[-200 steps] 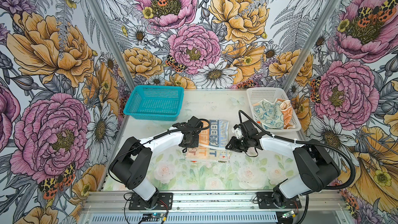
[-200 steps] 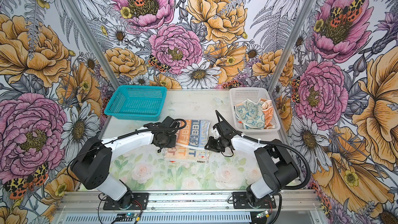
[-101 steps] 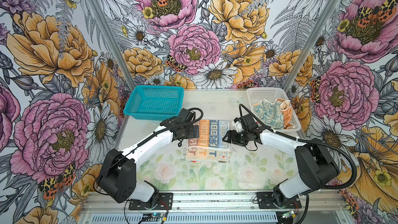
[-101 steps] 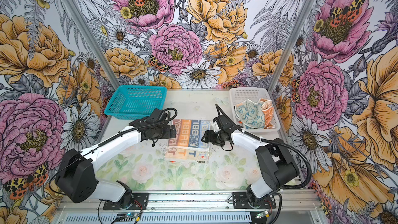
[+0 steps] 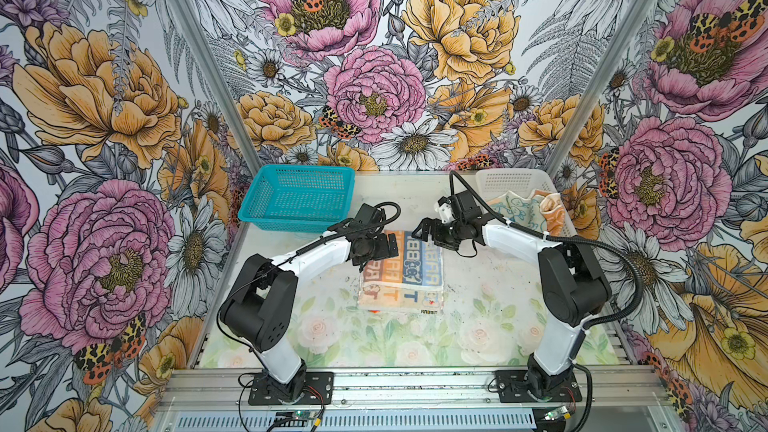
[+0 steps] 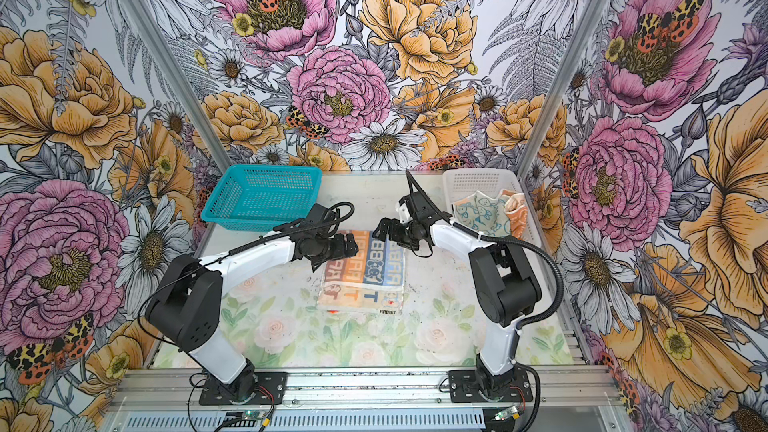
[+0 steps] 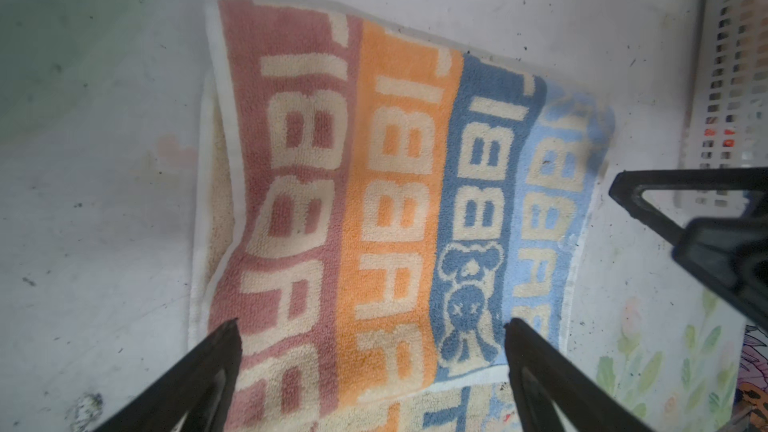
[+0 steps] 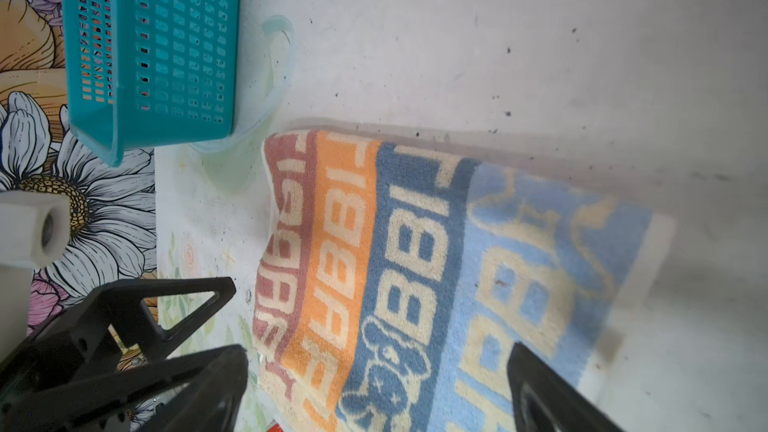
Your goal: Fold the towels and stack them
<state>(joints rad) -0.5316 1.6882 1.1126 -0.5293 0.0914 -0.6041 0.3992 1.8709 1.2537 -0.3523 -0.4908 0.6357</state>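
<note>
The striped towel [image 5: 401, 272] [image 6: 363, 274] lies folded on the table's middle, its upper layer shorter than the lower. My left gripper [image 5: 384, 248] [image 6: 347, 249] hovers open over the towel's far left part. In the left wrist view the gripper [image 7: 372, 324] is empty above the towel [image 7: 374, 201]. My right gripper [image 5: 428, 232] [image 6: 384, 232] is open over the far right corner. In the right wrist view it [image 8: 378, 349] holds nothing above the towel [image 8: 415, 284]. A cream towel [image 5: 515, 211] and an orange towel [image 5: 550, 211] lie crumpled in the white basket [image 5: 509, 178].
A teal mesh basket [image 5: 297, 197] [image 8: 166, 56] stands at the back left, close to the left arm's wrist. The white basket [image 6: 478, 180] [image 7: 731, 76] is at the back right. Floral walls close in the table on three sides.
Both grippers have opened and let go of the striped towel, which now lies folded. Both have shifted toward its far edge, and the left arm has stretched out.
</note>
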